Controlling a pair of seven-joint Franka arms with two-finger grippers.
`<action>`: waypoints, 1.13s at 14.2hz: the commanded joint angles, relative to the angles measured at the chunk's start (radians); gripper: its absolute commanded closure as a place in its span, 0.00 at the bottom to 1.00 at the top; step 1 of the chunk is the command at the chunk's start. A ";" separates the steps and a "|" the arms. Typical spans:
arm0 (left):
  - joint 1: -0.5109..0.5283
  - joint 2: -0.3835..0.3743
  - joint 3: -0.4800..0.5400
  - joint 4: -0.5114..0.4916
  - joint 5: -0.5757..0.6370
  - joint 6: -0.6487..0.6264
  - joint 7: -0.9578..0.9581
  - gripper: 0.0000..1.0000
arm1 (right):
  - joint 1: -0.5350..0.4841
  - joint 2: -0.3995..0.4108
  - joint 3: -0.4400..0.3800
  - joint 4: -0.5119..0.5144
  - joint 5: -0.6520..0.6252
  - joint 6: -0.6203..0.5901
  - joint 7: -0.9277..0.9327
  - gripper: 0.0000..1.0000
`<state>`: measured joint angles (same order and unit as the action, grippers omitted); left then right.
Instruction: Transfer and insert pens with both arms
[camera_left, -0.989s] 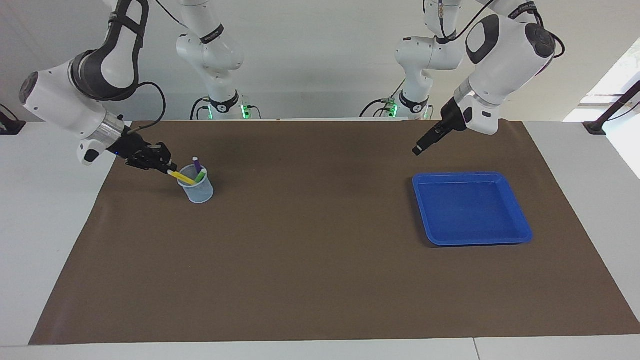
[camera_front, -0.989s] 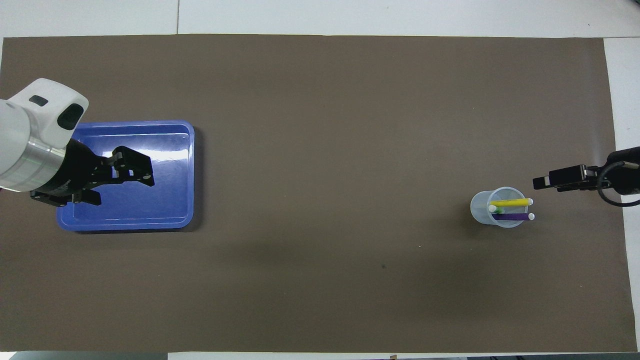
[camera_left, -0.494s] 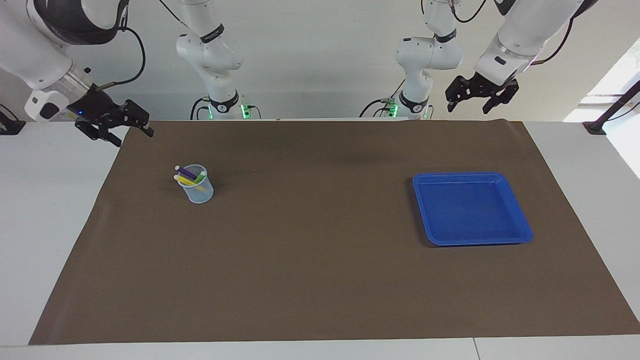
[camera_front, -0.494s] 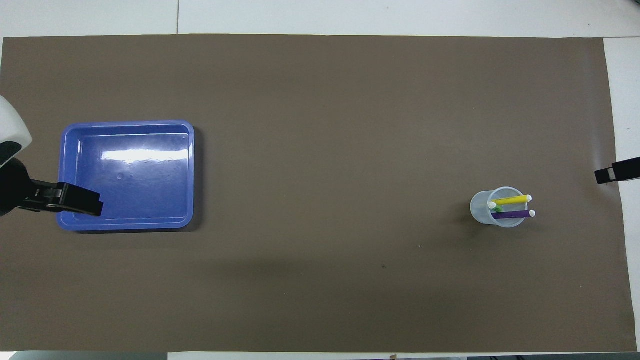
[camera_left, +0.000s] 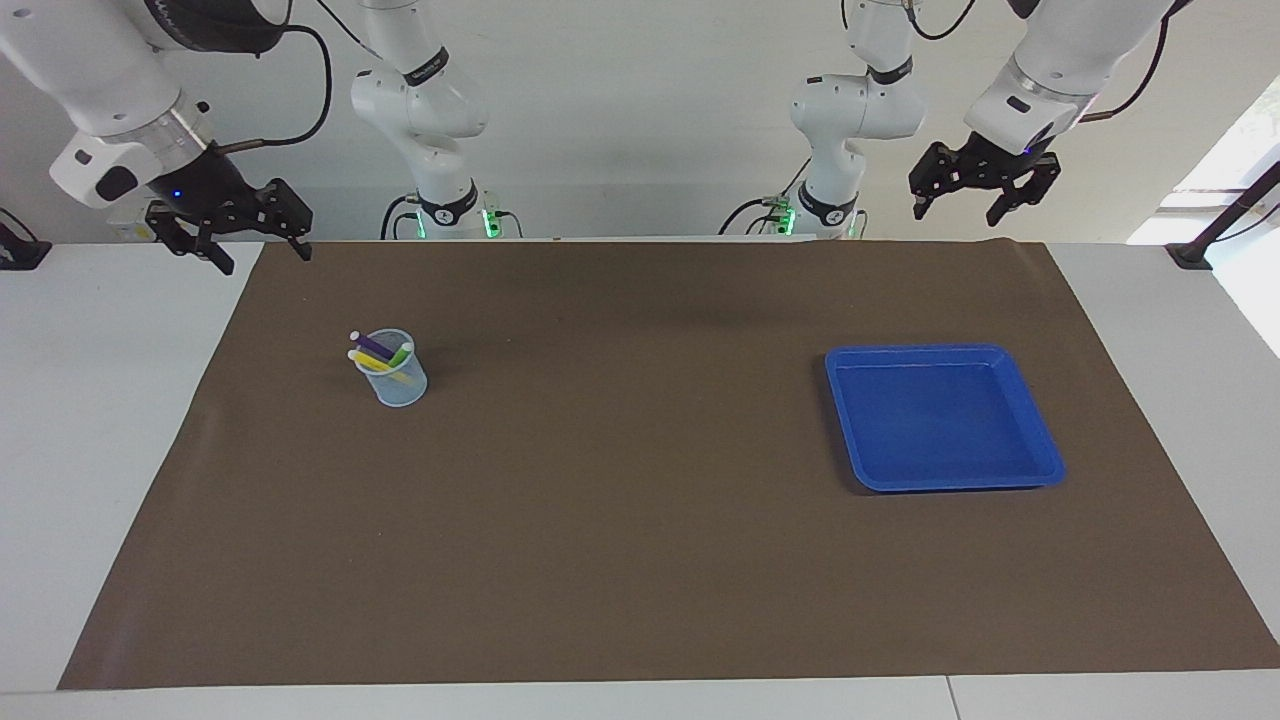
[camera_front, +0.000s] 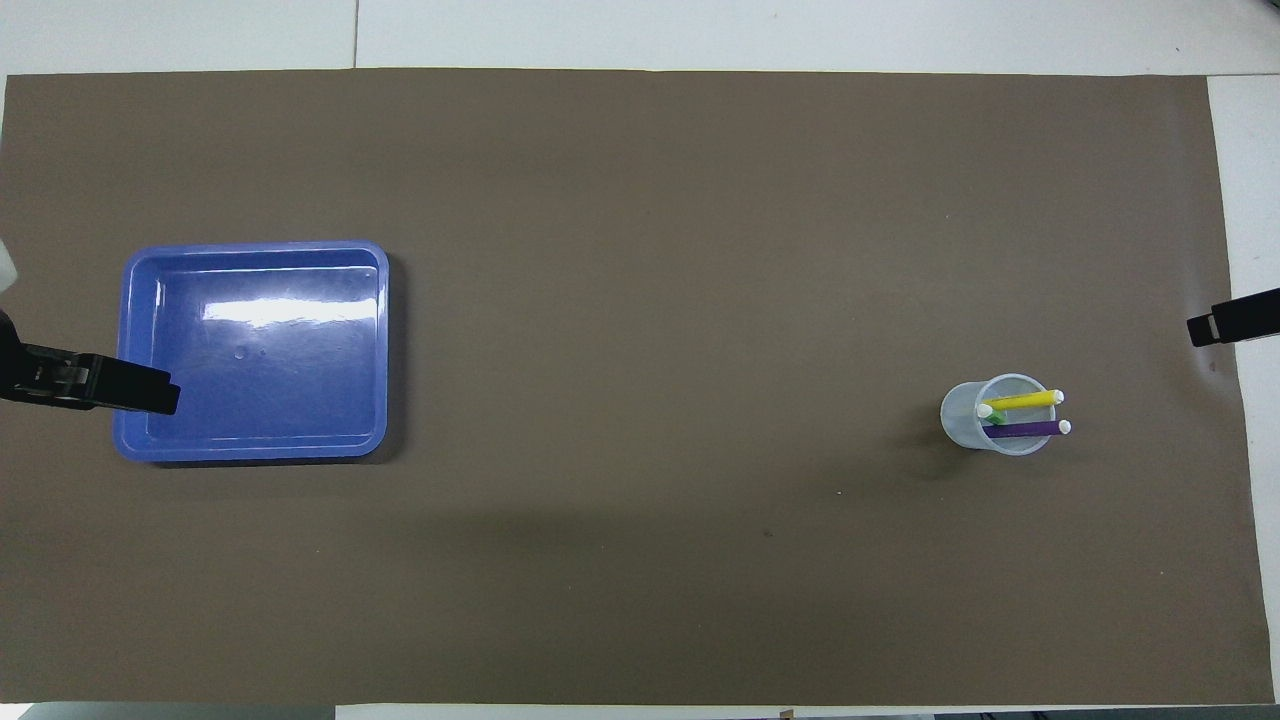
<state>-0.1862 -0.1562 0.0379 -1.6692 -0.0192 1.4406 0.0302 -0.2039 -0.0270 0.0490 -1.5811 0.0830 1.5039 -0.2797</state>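
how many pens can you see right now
3, all standing in the clear cup toward the right arm's end of the table: yellow pen, purple pen, and green pen mostly sunk inside. None lies in the blue tray; nothing suggests more hidden.

Robotics lab, 2 white arms, matted table

You see a white tabletop under a brown mat, a plain white wall at 12 o'clock, and daylight from a window at 2 o'clock.
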 joint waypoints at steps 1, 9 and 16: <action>0.019 -0.006 -0.007 -0.009 0.018 0.023 -0.016 0.00 | -0.003 0.002 0.023 0.010 -0.018 0.033 0.002 0.00; -0.021 0.103 0.014 0.105 0.019 -0.046 -0.128 0.00 | 0.047 -0.001 0.017 0.052 -0.143 -0.117 0.155 0.00; -0.012 0.099 0.019 0.105 0.013 -0.055 -0.125 0.00 | 0.172 0.005 -0.113 0.052 -0.129 -0.114 0.171 0.00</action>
<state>-0.1888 -0.0631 0.0459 -1.5904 -0.0192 1.4122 -0.0837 -0.0655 -0.0272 -0.0390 -1.5426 -0.0378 1.4084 -0.1270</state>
